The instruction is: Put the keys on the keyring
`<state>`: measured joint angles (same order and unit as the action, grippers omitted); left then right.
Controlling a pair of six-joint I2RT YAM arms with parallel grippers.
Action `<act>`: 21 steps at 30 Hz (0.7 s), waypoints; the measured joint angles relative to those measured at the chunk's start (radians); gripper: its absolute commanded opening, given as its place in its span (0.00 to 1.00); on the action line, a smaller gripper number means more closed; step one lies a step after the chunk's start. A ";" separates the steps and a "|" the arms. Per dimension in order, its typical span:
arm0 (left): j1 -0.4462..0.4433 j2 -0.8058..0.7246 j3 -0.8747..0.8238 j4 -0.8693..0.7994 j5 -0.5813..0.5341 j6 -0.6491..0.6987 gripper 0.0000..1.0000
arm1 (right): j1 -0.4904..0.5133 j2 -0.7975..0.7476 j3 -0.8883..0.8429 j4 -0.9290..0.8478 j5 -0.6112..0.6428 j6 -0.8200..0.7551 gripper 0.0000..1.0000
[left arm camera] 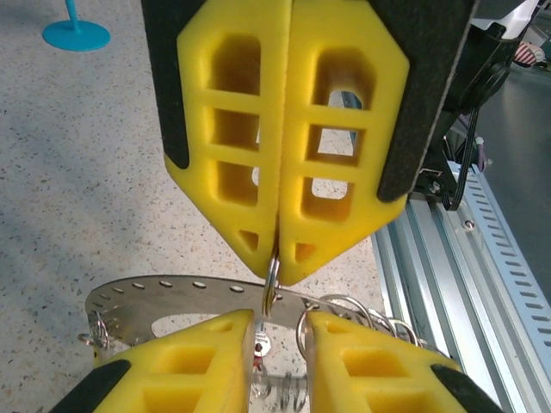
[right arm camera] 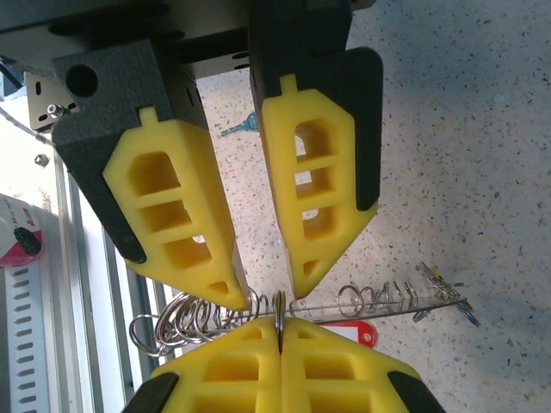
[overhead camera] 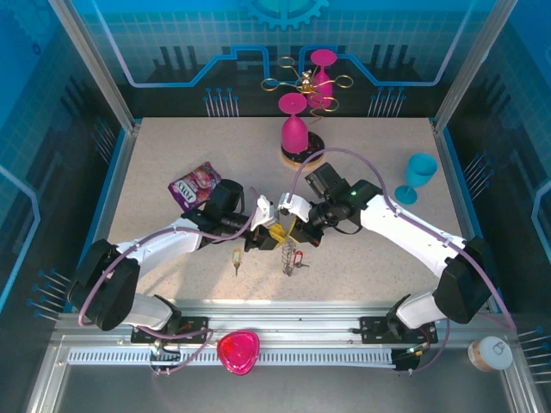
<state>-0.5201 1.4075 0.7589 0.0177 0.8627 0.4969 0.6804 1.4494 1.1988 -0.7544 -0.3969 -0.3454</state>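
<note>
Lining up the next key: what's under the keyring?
A red key lies on the table beneath the keyring; it is in plain view from above.

1. The table point(overhead camera: 172, 163) had a pale, speckled, stone-look top.
2. Behind it stood a blue back wall point(overhead camera: 405, 34), printed with a fine grid, dark circuit lines and a gear point(overhead camera: 284, 10) at top centre.
3. Slanted aluminium posts point(overhead camera: 93, 64) framed the enclosure on either side.
4. Dark blue side panels point(overhead camera: 34, 172) carried lighter circuit tracing.
5. A grey metal rail point(overhead camera: 301, 320) ran along the near edge, with a white slotted strip point(overhead camera: 327, 354) just in front of it.
6. The light was bright and even, casting only soft shadows on the tabletop.
</note>
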 measured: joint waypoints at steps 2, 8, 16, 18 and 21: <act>0.000 0.000 0.000 0.009 0.002 -0.001 0.22 | 0.000 0.000 0.000 0.004 -0.005 0.000 0.00; 0.001 0.000 -0.003 0.033 0.011 -0.021 0.10 | -0.001 0.000 0.000 0.016 -0.016 0.005 0.00; 0.001 -0.006 -0.023 0.075 0.014 -0.048 0.00 | 0.000 0.000 0.000 0.012 -0.028 0.006 0.00; 0.001 -0.016 -0.041 0.103 0.014 -0.064 0.00 | 0.000 -0.001 0.000 0.015 -0.031 0.007 0.02; 0.001 -0.029 -0.075 0.180 0.017 -0.114 0.00 | 0.000 -0.018 -0.015 0.033 -0.032 0.019 0.22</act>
<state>-0.5194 1.3785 0.6842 0.1982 0.8799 0.3832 0.6800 1.4315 1.1835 -0.7212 -0.4286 -0.3264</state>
